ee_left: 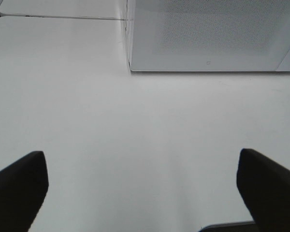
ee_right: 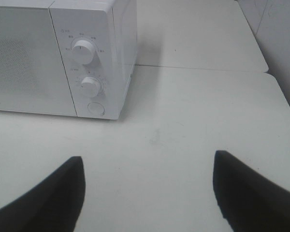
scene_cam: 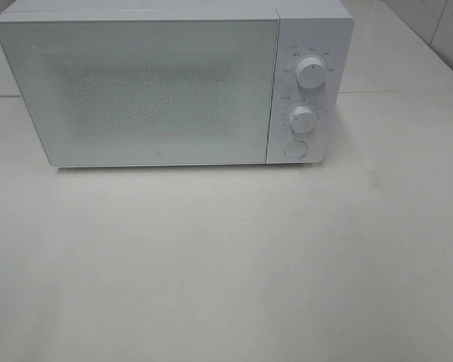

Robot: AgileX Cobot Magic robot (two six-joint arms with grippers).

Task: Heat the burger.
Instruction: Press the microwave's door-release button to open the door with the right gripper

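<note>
Left hand (ee_left: 140,159), right hand (ee_right: 148,159) agape — microwave (scene_cam: 136,90) dial lettering (scene_cam: 311,54) seems illegible.

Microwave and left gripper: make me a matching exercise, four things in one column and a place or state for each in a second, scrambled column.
Things
1. microwave door
2. upper knob
3. round button
4. left gripper

Places or states
A. lowest on the control panel
B. open, holding nothing
C. shut
D. highest on the control panel

Pairs: 1-C, 2-D, 3-A, 4-B

Closed white microwave (scene_cam: 136,87) on white table (scene_cam: 226,264)
</note>
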